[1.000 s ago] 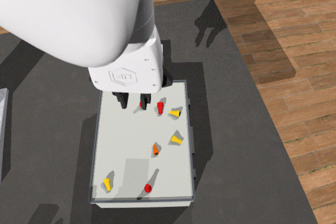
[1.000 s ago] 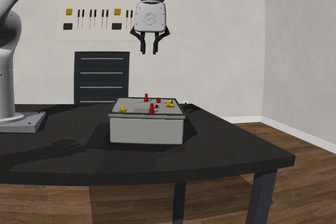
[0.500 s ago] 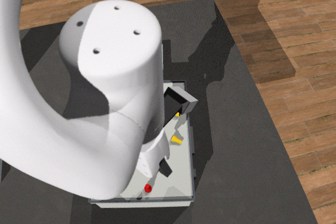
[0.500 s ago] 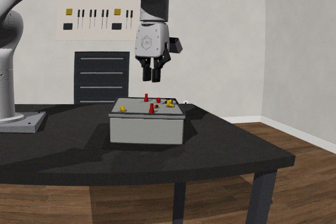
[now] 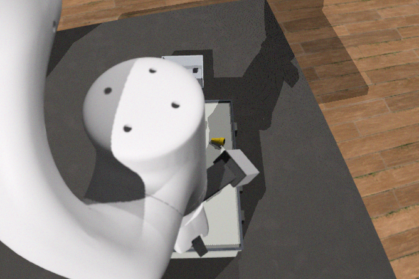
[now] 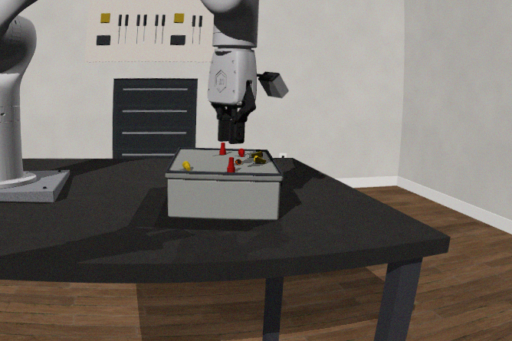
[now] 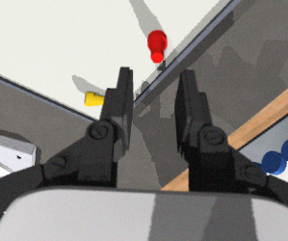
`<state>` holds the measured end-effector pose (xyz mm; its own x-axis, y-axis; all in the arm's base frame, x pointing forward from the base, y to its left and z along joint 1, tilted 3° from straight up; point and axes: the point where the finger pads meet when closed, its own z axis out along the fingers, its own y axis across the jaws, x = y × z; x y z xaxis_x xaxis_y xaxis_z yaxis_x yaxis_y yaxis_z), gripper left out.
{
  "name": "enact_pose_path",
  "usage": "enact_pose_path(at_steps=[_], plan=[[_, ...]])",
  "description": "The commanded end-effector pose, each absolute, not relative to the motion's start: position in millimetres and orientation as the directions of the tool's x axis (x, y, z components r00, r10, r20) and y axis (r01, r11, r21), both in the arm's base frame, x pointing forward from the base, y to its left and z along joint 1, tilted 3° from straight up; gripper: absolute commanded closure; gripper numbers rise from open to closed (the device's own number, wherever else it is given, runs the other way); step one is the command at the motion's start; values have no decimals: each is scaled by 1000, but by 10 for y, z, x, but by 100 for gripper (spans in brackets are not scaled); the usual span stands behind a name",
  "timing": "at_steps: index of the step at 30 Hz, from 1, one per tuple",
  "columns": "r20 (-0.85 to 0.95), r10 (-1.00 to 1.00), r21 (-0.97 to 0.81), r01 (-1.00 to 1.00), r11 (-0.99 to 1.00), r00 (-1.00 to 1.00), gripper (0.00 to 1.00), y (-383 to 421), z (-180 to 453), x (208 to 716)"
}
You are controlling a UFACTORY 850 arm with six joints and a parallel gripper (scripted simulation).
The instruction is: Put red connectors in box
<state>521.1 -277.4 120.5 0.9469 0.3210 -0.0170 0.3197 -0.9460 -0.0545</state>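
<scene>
The grey tool case [image 6: 224, 188] stands on the dark table, and several connectors lie on its lid. In the exterior view I see three red connectors [image 6: 221, 149] [image 6: 241, 152] [image 6: 231, 165]. My gripper [image 6: 231, 138] hangs a little above the lid, pointing down. In the wrist view its fingers stand apart with nothing between them. Beyond the fingertips a red connector [image 7: 156, 45] stands near the lid's edge, and a yellow connector [image 7: 93, 99] lies to the left. The steel junction box [image 5: 189, 67] shows partly behind the arm in the overhead view.
Yellow connectors [image 6: 186, 165] [image 6: 258, 158] and an orange one [image 6: 238, 161] also lie on the lid. The arm hides most of the lid in the overhead view, where only one yellow connector [image 5: 218, 140] shows. The robot base [image 6: 24, 188] stands at the table's left.
</scene>
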Motion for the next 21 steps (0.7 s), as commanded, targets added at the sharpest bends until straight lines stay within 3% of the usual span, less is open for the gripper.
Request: enact_pose_path(at_steps=[1,21], plan=[[-17,320,-54,319,-946,947,70,-2771,1060,5216],[-17,320,-54,319,-946,947,70,-2760,823,5221]])
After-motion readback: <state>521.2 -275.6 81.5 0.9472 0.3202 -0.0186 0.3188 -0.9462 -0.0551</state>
